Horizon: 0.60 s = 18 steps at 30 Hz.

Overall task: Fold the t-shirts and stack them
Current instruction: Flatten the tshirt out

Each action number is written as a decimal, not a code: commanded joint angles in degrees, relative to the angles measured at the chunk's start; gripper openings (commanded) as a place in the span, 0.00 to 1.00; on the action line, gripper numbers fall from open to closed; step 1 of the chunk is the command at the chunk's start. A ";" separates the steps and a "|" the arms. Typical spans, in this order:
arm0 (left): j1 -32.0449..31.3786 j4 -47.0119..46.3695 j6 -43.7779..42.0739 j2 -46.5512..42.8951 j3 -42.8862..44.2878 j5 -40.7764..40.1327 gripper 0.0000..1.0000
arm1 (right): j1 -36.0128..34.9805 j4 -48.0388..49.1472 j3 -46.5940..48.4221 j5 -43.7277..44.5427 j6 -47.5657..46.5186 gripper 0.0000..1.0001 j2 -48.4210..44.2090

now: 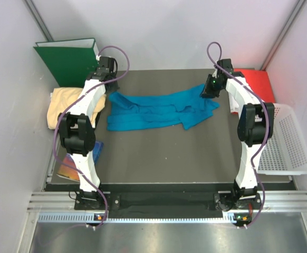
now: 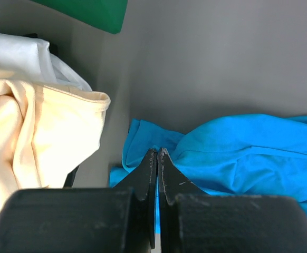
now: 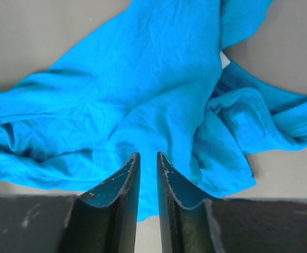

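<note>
While the blue shirt lies between them, the left gripper is closed at its edge; the right gripper hangs slightly parted over it.

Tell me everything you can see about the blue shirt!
The blue shirt is bright teal, soft-looking cloth, crumpled and wrinkly, not folded yet. It lies stretched sideways across the far part of the dark table. A stitched hem and a bit of white, maybe a label, show in the right wrist view. The left gripper, shut, sits at its left end; whether it pinches cloth is unclear. The right gripper, jaws slightly apart, hangs over its right end.
</note>
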<state>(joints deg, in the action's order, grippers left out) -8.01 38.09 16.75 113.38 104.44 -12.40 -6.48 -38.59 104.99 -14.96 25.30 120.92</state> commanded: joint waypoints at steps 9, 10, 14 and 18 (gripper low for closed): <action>0.10 -2.40 -0.14 -2.46 -1.52 0.45 0.00 | 0.24 -3.51 0.57 2.83 -1.48 0.31 -0.86; 0.01 -2.32 -0.06 -2.46 -1.52 0.45 0.00 | 0.24 -3.42 0.22 3.01 -1.57 0.31 -0.95; 0.01 -2.32 0.03 -2.29 -1.52 0.63 0.00 | 0.24 -4.30 -0.66 3.71 -2.18 0.31 -0.69; 0.10 -2.31 -0.14 -2.38 -1.61 0.63 0.00 | 0.15 -3.95 -2.07 4.15 -2.71 0.31 -0.34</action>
<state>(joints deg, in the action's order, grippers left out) -8.01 37.74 16.75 113.38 103.33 -12.25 -6.46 -42.46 103.94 -12.08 23.97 121.03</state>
